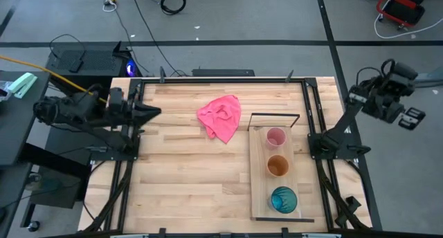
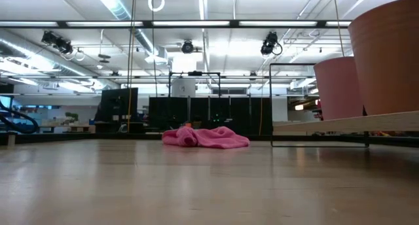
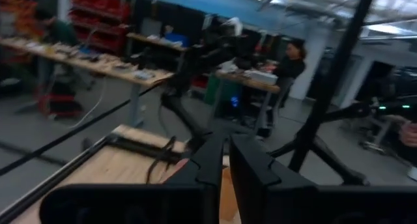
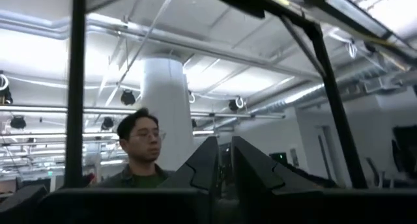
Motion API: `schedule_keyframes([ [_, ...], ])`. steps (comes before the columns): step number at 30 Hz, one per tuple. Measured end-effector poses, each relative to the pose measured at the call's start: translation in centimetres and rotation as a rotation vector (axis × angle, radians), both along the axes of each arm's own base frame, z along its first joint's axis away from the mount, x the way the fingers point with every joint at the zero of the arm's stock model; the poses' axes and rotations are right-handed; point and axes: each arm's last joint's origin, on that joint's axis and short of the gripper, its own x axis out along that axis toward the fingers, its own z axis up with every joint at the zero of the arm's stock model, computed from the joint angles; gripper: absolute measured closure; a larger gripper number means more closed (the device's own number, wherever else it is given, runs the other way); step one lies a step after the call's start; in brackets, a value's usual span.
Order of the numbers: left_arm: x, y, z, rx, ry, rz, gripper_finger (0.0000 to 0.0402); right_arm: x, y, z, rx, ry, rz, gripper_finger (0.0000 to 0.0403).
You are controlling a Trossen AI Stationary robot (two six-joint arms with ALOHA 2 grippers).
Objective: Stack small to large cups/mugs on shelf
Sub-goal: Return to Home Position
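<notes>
Three cups stand in a row on the shelf board (image 1: 257, 196), which lies on the table's right half with its black wire frame (image 1: 274, 115) at the far end. The pale pink cup (image 1: 275, 137) is farthest, the orange-brown cup (image 1: 277, 166) is in the middle, and the teal cup (image 1: 283, 199) is nearest. The low view shows the orange-brown cup (image 2: 386, 55) and the pink cup (image 2: 339, 87) upright on the board (image 2: 347, 125). My left gripper (image 1: 149, 112) is shut and empty at the table's left edge. My right arm (image 1: 381, 93) is raised beyond the table's right edge, and its gripper (image 4: 225, 162) is slightly open and empty.
A crumpled pink cloth (image 1: 220, 116) lies on the table's far middle, left of the shelf's wire frame. Black frame rails (image 1: 128, 162) run along the table's left and right sides. A person shows in the room in the right wrist view (image 4: 140, 149).
</notes>
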Motion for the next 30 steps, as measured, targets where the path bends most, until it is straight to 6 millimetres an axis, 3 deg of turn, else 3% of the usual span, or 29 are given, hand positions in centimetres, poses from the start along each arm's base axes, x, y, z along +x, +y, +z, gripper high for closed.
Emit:
schedule_keyframes([
  [6,-3.1,1.3,-0.4,-0.073,0.012,0.057,0.0361,-1.7,-1.9,-0.7,0.02,-0.037,-0.011,0.035],
  [15,-7.2,2.9,-0.4,-0.091,-0.059,0.103,0.0371,-1.9,-2.2,-0.8,0.021,-0.03,-0.02,0.035],
  [21,-8.6,3.4,-0.6,-0.097,-0.073,0.103,0.0367,-3.0,-3.4,-0.4,0.054,-0.073,-0.028,0.035],
  [30,-10.9,4.2,-1.0,-0.122,-0.116,0.103,0.0364,-5.2,-6.0,-2.1,0.111,-0.149,-0.045,0.035],
])
